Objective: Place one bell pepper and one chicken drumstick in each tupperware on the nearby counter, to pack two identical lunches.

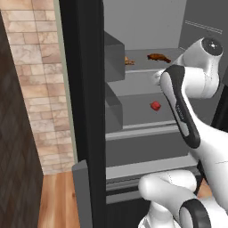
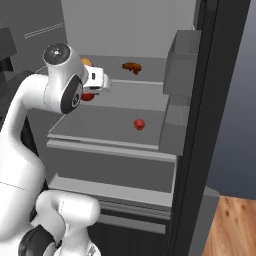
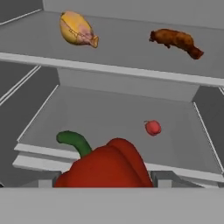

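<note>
— On the upper shelf (image 3: 131, 48) of the open fridge, what is lying there?

— Two pieces. A plump golden-tan chicken drumstick (image 3: 78, 29) lies toward one end and a longer, darker reddish-brown drumstick (image 3: 177, 41) toward the other, well apart.

— And below that shelf?

— The lower shelf (image 3: 100, 113) carries a small round red bell pepper (image 3: 152, 127), alone near its middle.

— Where is the other pepper?

— In front of the upper shelf and lower than it, clear of the lower shelf. This glossy red held pepper (image 3: 105, 168) has a curved green stem. The fingers (image 3: 162, 177) are clamped on it from either side.

— Anything hard to make out?

— The held pepper's underside is cut off in the hand view, and the arm covers most of it in the right base view. The grey door bin (image 2: 182, 60) beside the upper shelf shows its outer wall, so I cannot tell what it holds.
</note>
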